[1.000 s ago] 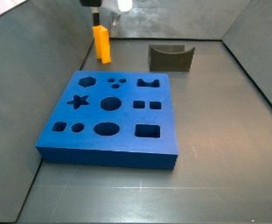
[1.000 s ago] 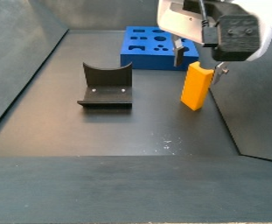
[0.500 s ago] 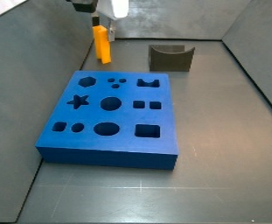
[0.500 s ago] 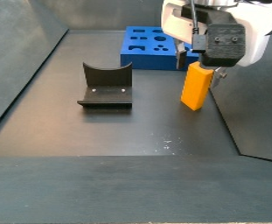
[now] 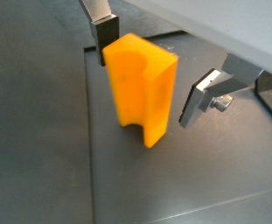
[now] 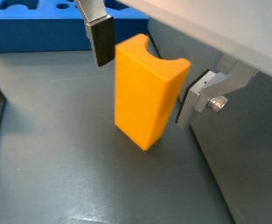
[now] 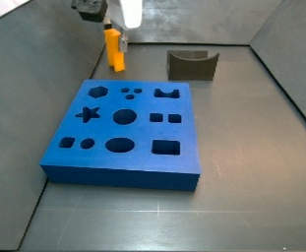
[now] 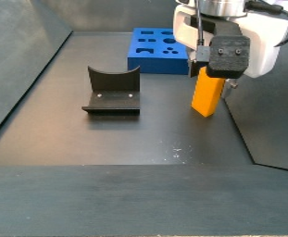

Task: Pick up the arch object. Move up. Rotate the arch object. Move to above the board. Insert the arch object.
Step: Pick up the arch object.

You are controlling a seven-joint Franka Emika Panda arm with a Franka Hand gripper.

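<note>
Currently: arch object point(image 5: 141, 87) upright on the floor beyond the board point(image 7: 124, 132), untouched; gripper point(image 6: 144, 74) straddles it, jaws apart, fingers point(image 6: 101, 41) beside but not clamped. Done: nothing. Left: grasp, lift, rotate, carry, insert

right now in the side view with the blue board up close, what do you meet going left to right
Gripper over the orange arch block left of centre, behind the blue board, then the dark grey block.
</note>
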